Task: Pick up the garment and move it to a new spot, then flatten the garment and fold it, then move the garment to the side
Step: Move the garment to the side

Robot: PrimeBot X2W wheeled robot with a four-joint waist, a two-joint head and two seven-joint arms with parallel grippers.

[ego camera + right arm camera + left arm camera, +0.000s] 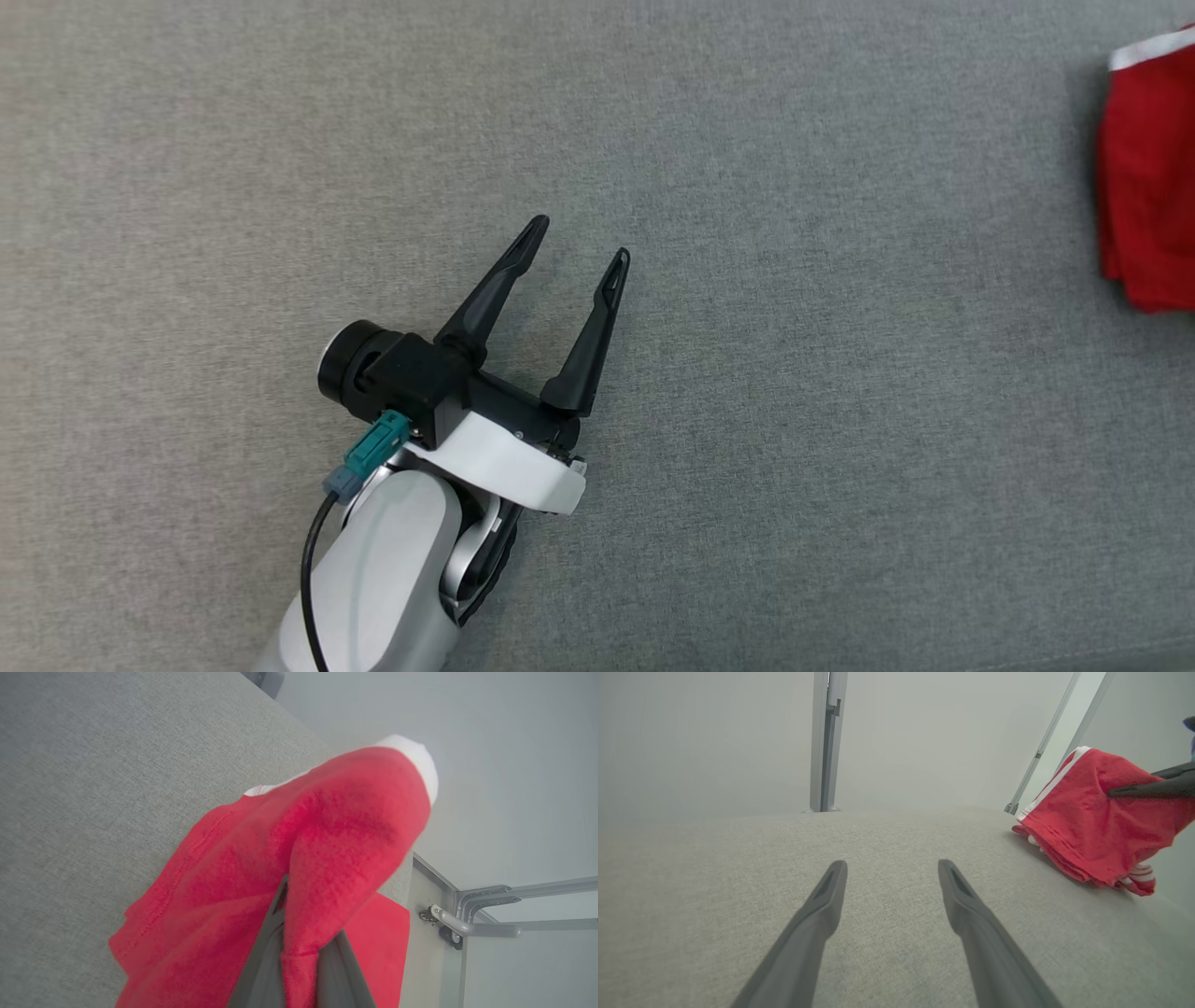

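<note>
Pale forearm of the left arm rises from the bottom of the head view, leaning up and to the right, with a black cable and a teal plug at its wrist. At its end the left gripper [581,238] points up-right, low above the grey fabric surface [840,420]. Its two dark fingers are spread wide, with nothing between them; whether they touch the fabric I cannot tell.

The red garment [224,882], trimmed with white stripes, sits at the right edge of the head view, well apart from the left gripper and close to the surface's corner. The right gripper [301,933] reaches in from the side and is clamped tight on a fold of it. The pinched cloth is raised and drapes over one finger, while the garment's lower layers rest on the grey fabric.

Beyond the surface stand a metal post [826,742] and, by the corner, a grey frame bracket [467,924].
</note>
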